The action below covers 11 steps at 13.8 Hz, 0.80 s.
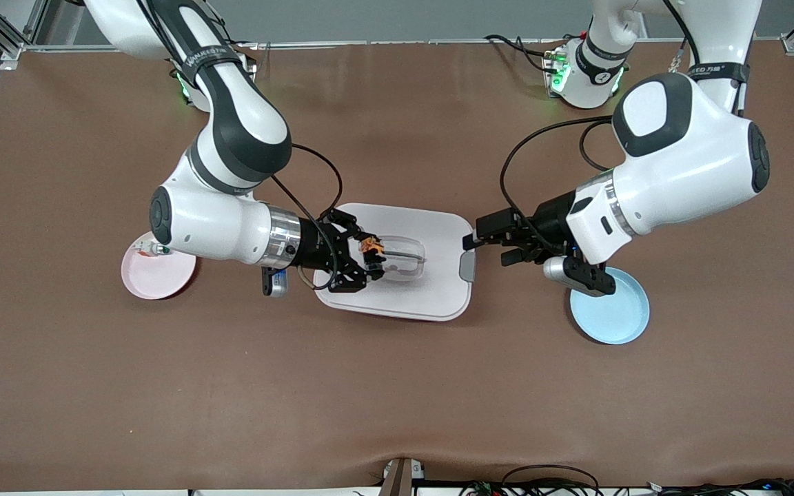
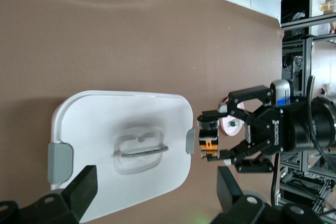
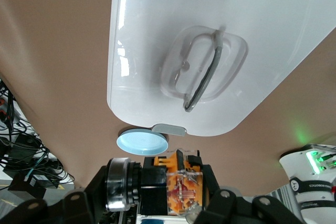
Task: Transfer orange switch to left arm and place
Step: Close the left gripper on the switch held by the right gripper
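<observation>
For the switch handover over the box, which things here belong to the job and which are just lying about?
Job:
- orange switch, shut in the right gripper over the box
- left gripper, open, over the box's edge at the left arm's end

Lying about:
- pink plate holding a green-capped switch
- blue plate

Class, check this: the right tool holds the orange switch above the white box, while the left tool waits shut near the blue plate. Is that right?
Not quite. The front view shows the left tool open, not shut. The rest holds: the right tool grips the orange switch above the box, the left one is by the blue plate.
</observation>
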Each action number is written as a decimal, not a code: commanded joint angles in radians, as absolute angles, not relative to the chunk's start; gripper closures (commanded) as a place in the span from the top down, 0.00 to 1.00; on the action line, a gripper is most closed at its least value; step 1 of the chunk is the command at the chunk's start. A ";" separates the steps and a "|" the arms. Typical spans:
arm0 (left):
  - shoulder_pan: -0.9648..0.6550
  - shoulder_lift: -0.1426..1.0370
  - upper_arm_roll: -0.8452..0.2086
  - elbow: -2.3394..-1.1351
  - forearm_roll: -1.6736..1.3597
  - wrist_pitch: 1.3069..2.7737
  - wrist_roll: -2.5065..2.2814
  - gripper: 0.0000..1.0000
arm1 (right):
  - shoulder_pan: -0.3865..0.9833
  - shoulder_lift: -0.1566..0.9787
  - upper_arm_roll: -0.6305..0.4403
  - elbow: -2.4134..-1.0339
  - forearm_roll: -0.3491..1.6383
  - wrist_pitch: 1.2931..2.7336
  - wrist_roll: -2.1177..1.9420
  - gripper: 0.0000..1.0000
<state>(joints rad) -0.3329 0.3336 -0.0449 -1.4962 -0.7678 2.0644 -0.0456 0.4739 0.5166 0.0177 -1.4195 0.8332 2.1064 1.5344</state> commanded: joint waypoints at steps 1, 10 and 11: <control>-0.354 0.360 -0.043 -1.477 -0.819 2.120 -0.032 1.00 | 0.509 0.532 0.008 -1.390 0.854 2.157 1.623 0.00; -0.403 0.422 -0.051 -1.477 -0.864 2.181 -0.031 1.00 | 0.572 0.535 0.006 -1.358 0.853 2.209 1.776 0.00; -0.413 0.425 -0.051 -1.477 -0.867 2.184 -0.028 1.00 | 0.581 0.535 0.006 -1.355 0.853 2.209 1.795 0.00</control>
